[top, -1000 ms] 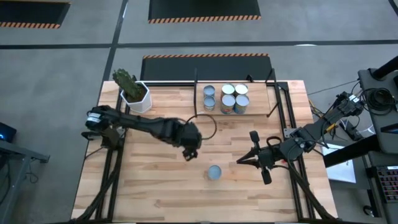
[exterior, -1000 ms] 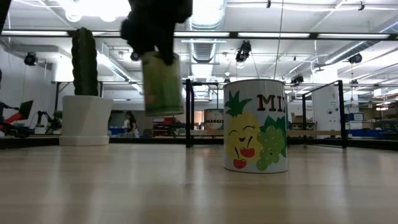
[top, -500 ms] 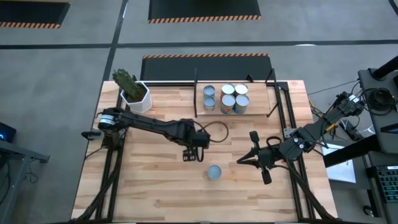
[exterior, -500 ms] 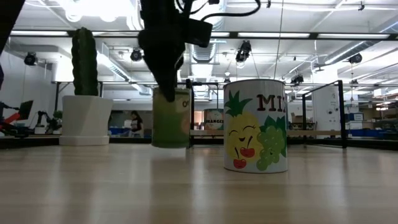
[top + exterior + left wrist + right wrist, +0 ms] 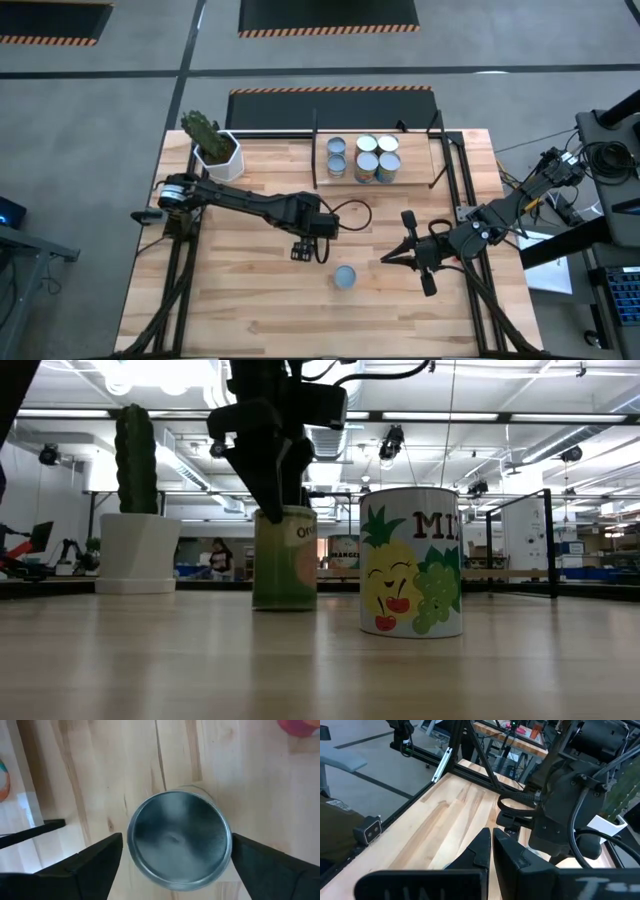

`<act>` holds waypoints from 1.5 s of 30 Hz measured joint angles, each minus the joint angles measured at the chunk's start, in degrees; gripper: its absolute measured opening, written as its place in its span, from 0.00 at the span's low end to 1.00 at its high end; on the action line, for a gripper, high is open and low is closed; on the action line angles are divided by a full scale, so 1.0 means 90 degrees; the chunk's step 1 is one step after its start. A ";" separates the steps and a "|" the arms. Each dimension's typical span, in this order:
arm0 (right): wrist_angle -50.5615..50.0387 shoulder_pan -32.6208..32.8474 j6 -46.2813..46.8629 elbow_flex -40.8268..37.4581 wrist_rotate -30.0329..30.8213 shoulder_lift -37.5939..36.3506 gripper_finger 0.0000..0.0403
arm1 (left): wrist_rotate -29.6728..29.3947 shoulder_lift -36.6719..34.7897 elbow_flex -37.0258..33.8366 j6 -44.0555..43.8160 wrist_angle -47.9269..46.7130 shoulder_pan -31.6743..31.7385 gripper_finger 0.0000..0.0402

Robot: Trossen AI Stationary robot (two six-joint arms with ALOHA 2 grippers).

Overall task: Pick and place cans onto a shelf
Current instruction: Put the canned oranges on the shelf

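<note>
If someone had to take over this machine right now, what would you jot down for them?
Left end effector: open, straddling a green-labelled can that stands upright on the table; its fingers are clear of the can.
Right end effector: shut, empty, waiting near the table's right edge.
Done: a cluster of cans sits on the shelf.
Left: the green-labelled can and a fruit-labelled can nearby, both on the table, not yet shelved.
</note>
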 joint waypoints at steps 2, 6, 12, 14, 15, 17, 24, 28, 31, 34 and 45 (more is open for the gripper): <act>0.0000 0.0000 -0.0010 0.0000 0.0000 0.0000 0.02 | -0.0032 0.0000 0.0000 0.0002 0.0002 0.0000 0.86; 0.0000 0.0000 -0.0009 0.0000 0.0000 0.0000 0.02 | -0.0038 -0.0011 0.0000 0.0023 -0.0007 0.0000 0.87; -0.0066 -0.0002 0.0086 0.0000 0.0042 0.0000 0.02 | -0.0183 -0.0296 0.0136 -0.0507 -0.0125 -0.0253 0.86; -0.0103 -0.0002 0.0160 0.0000 0.0224 0.0002 0.02 | -0.0562 -0.0433 0.0103 -0.0733 0.0050 -0.0574 0.86; -0.0153 -0.0003 0.0202 0.0000 0.0347 0.0002 0.02 | -0.0833 -0.0499 0.0043 -0.0830 0.0146 -0.0771 0.86; -0.0268 -0.0020 0.0333 0.0000 0.0593 0.0002 0.02 | -0.1359 -0.0625 -0.0137 -0.0959 0.0373 -0.1194 0.86; -0.0835 -0.0661 0.1302 0.0000 0.0760 0.0250 0.02 | -0.1925 -0.0979 -0.1263 -0.1263 0.1916 -0.2324 0.79; -0.0860 -0.1554 0.1518 0.0000 0.0055 0.0628 0.02 | -0.2059 -0.1181 -0.1927 -0.1526 0.2464 -0.2521 0.64; -0.0594 -0.2255 0.1526 0.0000 -0.0581 0.1007 0.02 | -0.2207 -0.1266 -0.2453 -0.1798 0.2818 -0.2506 0.47; -0.0325 -0.2810 0.1458 0.0000 -0.0839 0.1496 0.02 | -0.2310 -0.1275 -0.2942 -0.1877 0.3529 -0.2387 0.28; 0.1067 -0.3610 0.0841 0.0012 -0.1243 0.3166 0.02 | -0.2624 -0.1243 -0.3920 -0.2200 0.4992 -0.1951 0.05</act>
